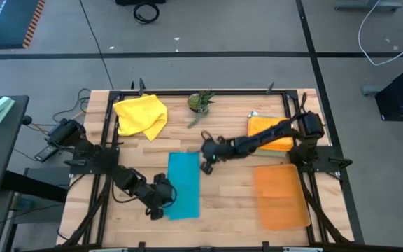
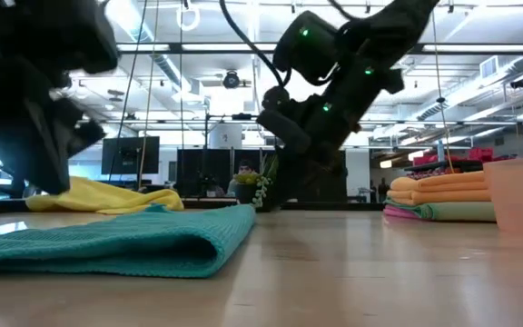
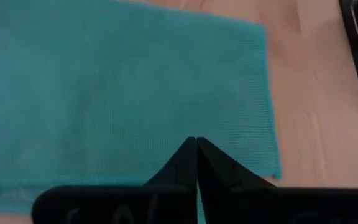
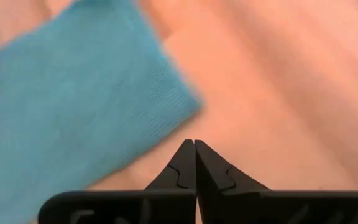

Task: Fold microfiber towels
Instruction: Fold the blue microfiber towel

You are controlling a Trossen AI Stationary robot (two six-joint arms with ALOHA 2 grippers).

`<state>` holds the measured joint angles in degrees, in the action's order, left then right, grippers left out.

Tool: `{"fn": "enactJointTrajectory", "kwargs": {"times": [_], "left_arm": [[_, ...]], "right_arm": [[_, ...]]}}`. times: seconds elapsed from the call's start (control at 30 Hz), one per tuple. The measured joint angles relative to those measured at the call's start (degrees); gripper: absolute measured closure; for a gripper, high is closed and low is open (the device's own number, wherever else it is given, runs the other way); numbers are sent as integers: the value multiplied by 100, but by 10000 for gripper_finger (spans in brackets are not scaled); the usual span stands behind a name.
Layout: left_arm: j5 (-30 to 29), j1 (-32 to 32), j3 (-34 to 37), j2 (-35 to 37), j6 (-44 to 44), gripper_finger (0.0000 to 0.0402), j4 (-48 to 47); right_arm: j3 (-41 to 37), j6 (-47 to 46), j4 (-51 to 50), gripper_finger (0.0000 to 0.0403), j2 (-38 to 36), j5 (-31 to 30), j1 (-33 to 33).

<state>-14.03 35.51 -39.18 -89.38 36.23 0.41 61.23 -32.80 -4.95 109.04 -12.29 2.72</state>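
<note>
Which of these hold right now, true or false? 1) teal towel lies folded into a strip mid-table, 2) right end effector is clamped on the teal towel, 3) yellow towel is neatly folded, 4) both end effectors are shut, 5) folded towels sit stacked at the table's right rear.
1. The teal microfiber towel lies as a folded long strip mid-table. True.
2. The right end effector grips it. False: it is shut over bare wood beside the towel's corner, holding nothing.
3. The yellow microfiber towel is neatly folded. False: it lies crumpled.
4. The left end effector is shut too. True.
5. The stack of folded towels sits at right rear. True.
</note>
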Motion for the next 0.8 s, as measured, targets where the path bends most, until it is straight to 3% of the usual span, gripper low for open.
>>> {"fn": "enactJointTrajectory", "kwargs": {"times": [0.17,0.33,0.47,0.6,0.8], "left_arm": [[-748,-76,-409,317,-574,391,-1166],[-1065,-611,-392,441,-1387,395,-1613],[-692,-1417,-318,232,-1911,393,-1628],[-200,-2135,-314,74,-2218,397,-1634],[213,-2590,-315,48,-2388,396,-1705]], "right_arm": [[2,1,4,403,-423,189,313],[13,-468,559,403,-369,-743,1490],[11,-857,1368,403,134,-1299,2328],[249,-1255,1737,403,674,-1668,2666],[1150,-1209,1733,403,1609,-1380,2694]]}}
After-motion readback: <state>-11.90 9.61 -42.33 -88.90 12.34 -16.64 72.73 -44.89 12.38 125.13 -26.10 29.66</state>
